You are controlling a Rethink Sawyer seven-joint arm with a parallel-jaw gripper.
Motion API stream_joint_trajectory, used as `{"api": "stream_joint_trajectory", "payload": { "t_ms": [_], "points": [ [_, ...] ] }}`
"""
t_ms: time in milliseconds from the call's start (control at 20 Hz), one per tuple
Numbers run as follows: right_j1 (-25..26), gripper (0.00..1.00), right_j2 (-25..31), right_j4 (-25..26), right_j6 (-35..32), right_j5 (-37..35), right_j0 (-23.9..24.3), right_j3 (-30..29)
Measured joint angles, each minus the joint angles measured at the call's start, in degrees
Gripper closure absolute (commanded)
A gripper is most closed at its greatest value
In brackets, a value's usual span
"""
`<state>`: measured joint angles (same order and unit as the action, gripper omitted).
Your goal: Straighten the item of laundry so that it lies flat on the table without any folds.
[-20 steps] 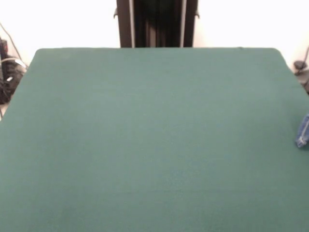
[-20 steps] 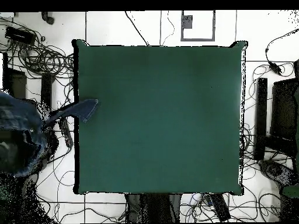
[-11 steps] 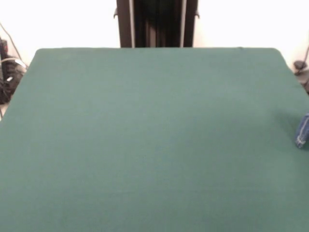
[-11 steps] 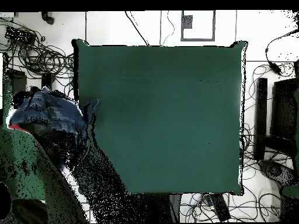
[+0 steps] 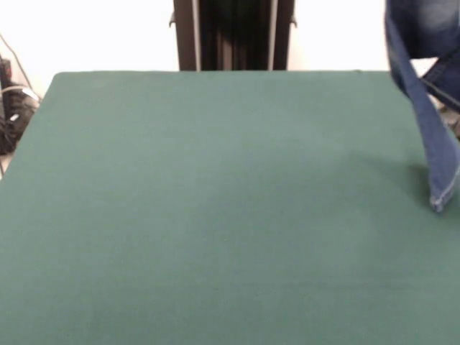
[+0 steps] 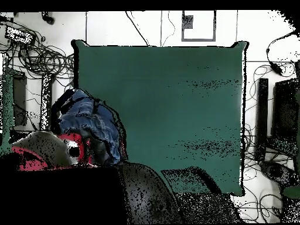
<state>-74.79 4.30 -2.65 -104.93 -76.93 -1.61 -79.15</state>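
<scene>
the jeans [image 5: 424, 108] hang above the right edge of the green table [image 5: 215, 215], one leg dangling. the gripper shows in the overhead view, its jaws closed on the jeans.

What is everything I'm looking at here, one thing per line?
Jeans: one pair, blue denim, hanging in the air at the right edge of the front view, one leg dangling toward the table's side edge; bunched at the left edge overhead.
Table: one, dark green cloth top, filling most of both views.
Cables: many, black, tangled on the white floor around the table.
Pedestal: one, black, behind the table's far edge.
Robot's arm: partly seen, red and grey, beside the jeans overhead.
Robot's gripper: in view overhead, holding the jeans.
</scene>
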Motion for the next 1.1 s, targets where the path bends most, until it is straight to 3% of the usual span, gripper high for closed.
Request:
{"api": "stream_joint_trajectory", "payload": {
  "t_ms": [700, 1100],
  "points": [
    [-4.21, 1.00, -0.04, -0.50, 3.07, 2.72, 8.03, -8.63],
    [-6.17, 1.00, -0.03, -2.82, 18.12, 5.33, 18.41, -15.00]
  ]
}}
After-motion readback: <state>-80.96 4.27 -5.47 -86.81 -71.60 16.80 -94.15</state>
